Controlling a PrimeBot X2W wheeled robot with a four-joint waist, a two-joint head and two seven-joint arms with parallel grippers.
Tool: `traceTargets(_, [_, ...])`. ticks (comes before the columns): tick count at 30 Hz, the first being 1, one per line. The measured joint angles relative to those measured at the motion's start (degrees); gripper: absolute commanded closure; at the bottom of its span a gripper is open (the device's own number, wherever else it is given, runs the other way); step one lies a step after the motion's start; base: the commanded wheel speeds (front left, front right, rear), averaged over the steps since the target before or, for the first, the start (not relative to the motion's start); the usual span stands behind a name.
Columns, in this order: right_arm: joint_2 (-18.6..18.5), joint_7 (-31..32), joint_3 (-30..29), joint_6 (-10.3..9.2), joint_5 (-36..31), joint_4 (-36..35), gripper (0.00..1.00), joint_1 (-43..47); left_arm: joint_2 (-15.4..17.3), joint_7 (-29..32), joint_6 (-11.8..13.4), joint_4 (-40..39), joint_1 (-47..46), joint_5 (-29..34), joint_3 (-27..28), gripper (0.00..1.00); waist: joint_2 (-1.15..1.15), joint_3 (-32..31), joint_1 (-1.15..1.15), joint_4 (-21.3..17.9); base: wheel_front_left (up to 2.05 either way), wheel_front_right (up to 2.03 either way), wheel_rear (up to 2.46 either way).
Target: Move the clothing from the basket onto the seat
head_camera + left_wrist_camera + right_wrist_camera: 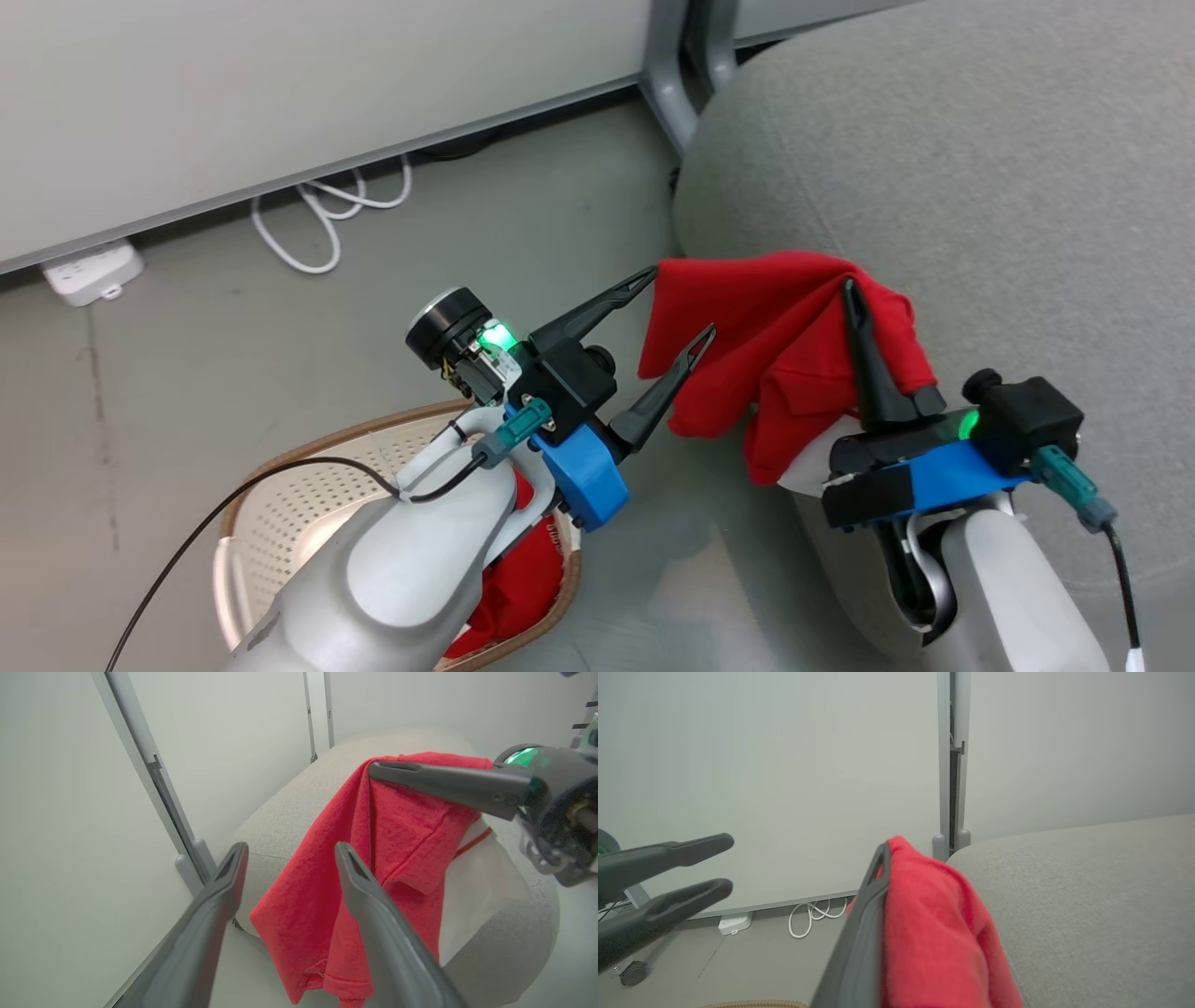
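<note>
The left hand [682, 300] and right hand [850, 286] each bear two long, tapering dark-grey fingers [597, 313] on a black block [569, 378]; beside that block glows a green lamp [498, 334], behind it sit a blue bracket [583, 471], a teal plug [518, 427] trailing a thin black cable [233, 504], and a glossy pale-grey forearm [401, 579].

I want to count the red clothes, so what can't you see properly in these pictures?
- Head view: the left forearm covers most of the second garment, lying in the basket; its print is unreadable.
- Head view: the basket is partly under that forearm and cut by the bottom edge.
- Right wrist view: the held garment hides one finger of the shut right gripper.
</note>
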Motion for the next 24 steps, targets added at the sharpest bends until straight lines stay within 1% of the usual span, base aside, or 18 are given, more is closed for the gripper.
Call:
traceTargets(6, [0.0,0.0,-3.4,0.00,0.8,-1.3,1.00,1.5,0.3,0.0,-0.2,0.6,-0.2,-0.5,-1.9,0.00,0.00,1.3,0.00,-4.7,0.00,0.00,0.00])
traceTargets(14, [0.0,0.0,-4.9,0.00,1.8,-1.5,1.00,3.2,0.3,0.1,-0.2,1.2,-0.4,-1.5,-5.1,0.00,0.00,2.8,0.00,-9.3,0.00,0.00,0.00])
traceTargets(19, [0.0,0.0,-5.1,0.00,2.2,-1.8,1.00,3.7,0.4,0.1,-0.3,1.5,-0.6,-2.1,-6.0,0.00,0.00,3.4,0.00,-10.5,0.00,0.00,0.00])
traceTargets(24, [0.0,0.0,-5.5,0.00,2.4,-1.7,1.00,3.9,0.5,0.1,-0.3,1.5,-1.1,-2.9,-6.4,0.00,0.00,3.4,0.00,-10.2,0.00,0.00,0.00])
